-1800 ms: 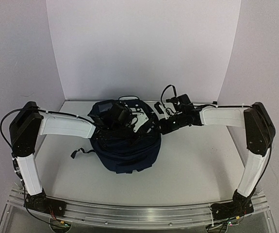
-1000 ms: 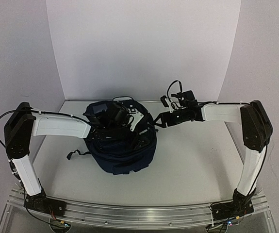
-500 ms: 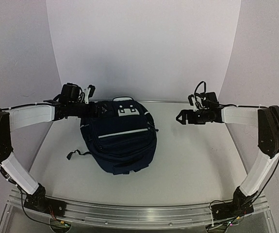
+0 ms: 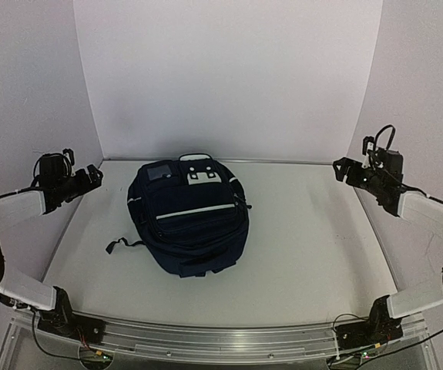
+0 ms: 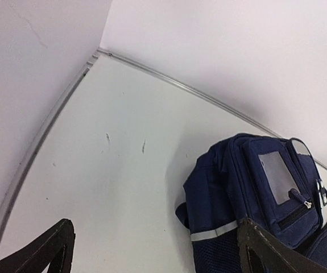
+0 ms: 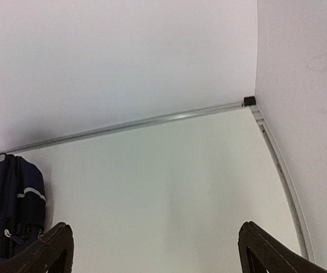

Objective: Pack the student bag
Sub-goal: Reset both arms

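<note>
Top view: student bag (image 4: 190, 223), navy woven fabric, rounded dome shape, thin white reflective stripe across the front, white patch at its upper end, black strap trailing at its left; it lies flat at centre frame on the table (image 4: 313, 247). The table is matte white and smooth. A flat white backdrop (image 4: 229, 77) rises behind it, and an aluminium rail (image 4: 221, 339) runs along the bottom edge. The left gripper (image 4: 94, 176) sits at mid-left and the right gripper (image 4: 343, 169) at mid-right, each arm with white links and black joints, folded outward, well apart from the bag. Left wrist view: bag (image 5: 260, 193) at lower right, showing a clear window pocket, zip pull and mesh panel; faint scuffs mark the table; the black fingers (image 5: 44, 253) stand spread wide, with nothing between them. Right wrist view: bag (image 6: 9, 210) at the lower-left edge; a metal strip (image 6: 152, 120) joins table and backdrop, ending in a black corner piece (image 6: 249, 100); the black fingers (image 6: 274, 253) are likewise parted, holding nothing.
</note>
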